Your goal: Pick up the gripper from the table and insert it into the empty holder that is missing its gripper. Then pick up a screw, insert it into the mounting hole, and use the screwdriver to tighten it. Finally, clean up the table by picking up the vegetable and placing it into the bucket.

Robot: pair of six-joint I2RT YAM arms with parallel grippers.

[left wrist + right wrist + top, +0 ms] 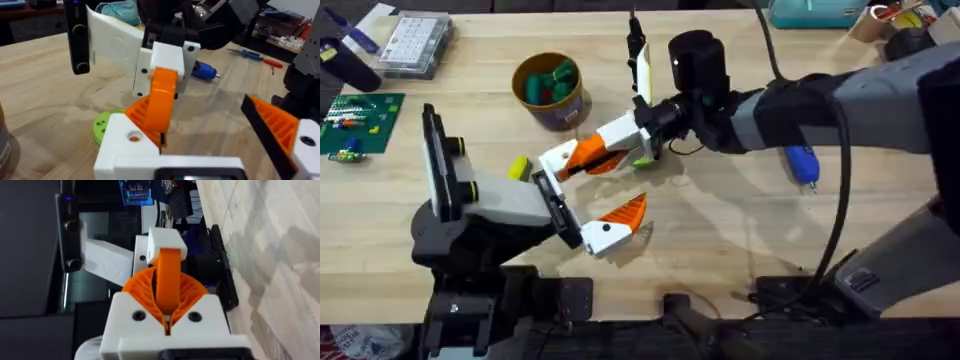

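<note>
- Pinching my left gripper's (612,200) ribbed orange finger (588,156), my right gripper (582,163) is closed; left spread wide.
- Lime vegetable (103,124) just beside them; bucket (552,91) near; smooth blue screwdriver (802,163) well apart on open wood.

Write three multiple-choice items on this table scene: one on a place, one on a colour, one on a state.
1. Where does the screwdriver lie?
A. in the bucket
B. on the table under the right arm
C. on the green circuit board

2. What colour is the bucket's rim?
A. yellow
B. blue
C. white

3. How is the left pincer?
A. open wide
B. shut on the screwdriver
C. shut on the bucket

Key: 1 B, the screwdriver rests on bare table below the right arm. 2 A, the bucket has a yellow rim. 3 A, the left pincer has its fingers far apart, and the right pincer is shut on one left finger.
</note>
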